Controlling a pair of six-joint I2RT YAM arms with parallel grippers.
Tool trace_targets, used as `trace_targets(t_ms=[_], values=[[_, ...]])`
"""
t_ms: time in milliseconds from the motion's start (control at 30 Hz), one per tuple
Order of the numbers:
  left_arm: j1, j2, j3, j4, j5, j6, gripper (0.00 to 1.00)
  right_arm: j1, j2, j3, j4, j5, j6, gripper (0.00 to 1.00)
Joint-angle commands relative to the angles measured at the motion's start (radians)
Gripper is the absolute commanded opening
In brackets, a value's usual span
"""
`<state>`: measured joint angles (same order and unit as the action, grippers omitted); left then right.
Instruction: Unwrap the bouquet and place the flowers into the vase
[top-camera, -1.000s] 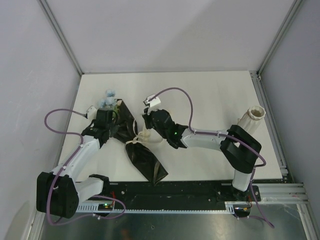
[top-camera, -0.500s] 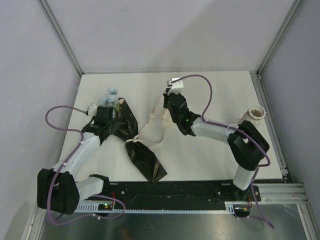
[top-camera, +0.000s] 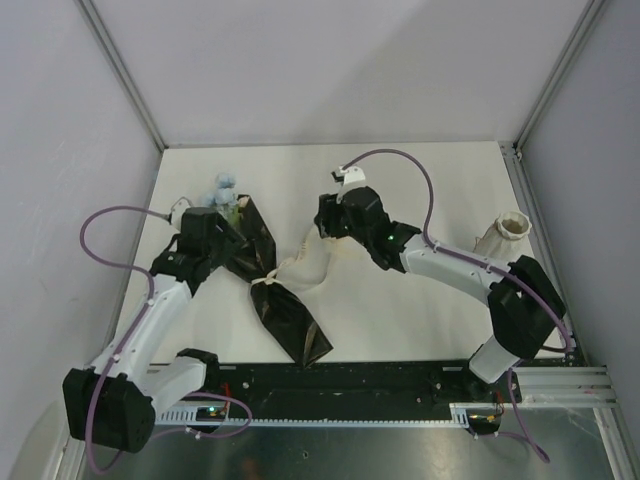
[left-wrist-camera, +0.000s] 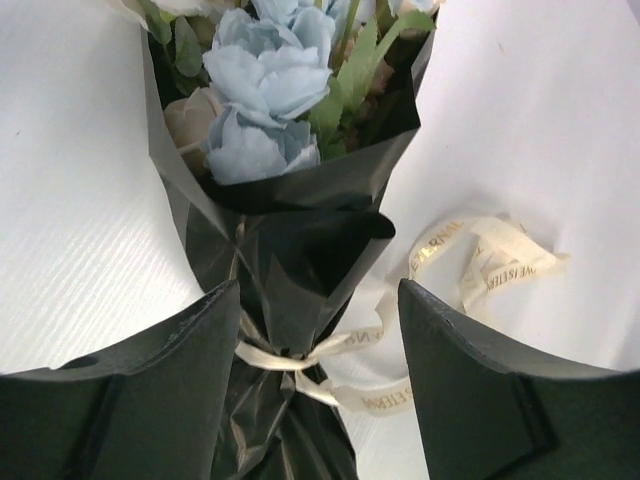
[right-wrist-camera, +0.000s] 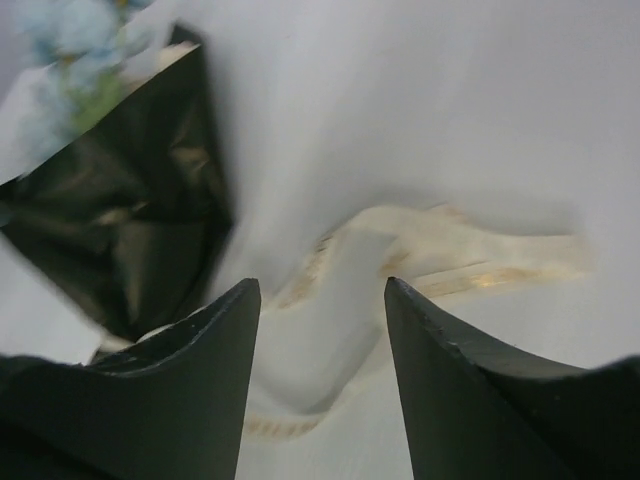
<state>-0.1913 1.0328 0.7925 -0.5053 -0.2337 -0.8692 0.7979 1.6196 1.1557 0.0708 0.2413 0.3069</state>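
Black-paper bouquet (top-camera: 285, 315) lying flat, cream ribbon (left-wrist-camera: 270, 355) knotted round it; left tool (left-wrist-camera: 318, 300), right tool (right-wrist-camera: 320, 290) both apart, empty.

Left gripper (left-wrist-camera: 318, 300) — jaws wide apart; right gripper (right-wrist-camera: 320, 290) — jaws likewise parted

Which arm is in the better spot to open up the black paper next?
Left, probably. The left end effector hangs open right over the bouquet, tied waist between its fingers. The right end effector, also open, is off over the loose ribbon.
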Motion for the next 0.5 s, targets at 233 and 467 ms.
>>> trace_targets(t_ms=[233,467], values=[[0.003,-0.185,-0.12,-0.079,0.178,0.037,0.65,0.026,0.138,-0.009,0.207,-0.665,0.029,0.4],[-0.002,-0.212,-0.249,-0.058,0.201,-0.02,0.6,0.054,0.296,0.022,0.303,-0.723,0.057,0.34]])
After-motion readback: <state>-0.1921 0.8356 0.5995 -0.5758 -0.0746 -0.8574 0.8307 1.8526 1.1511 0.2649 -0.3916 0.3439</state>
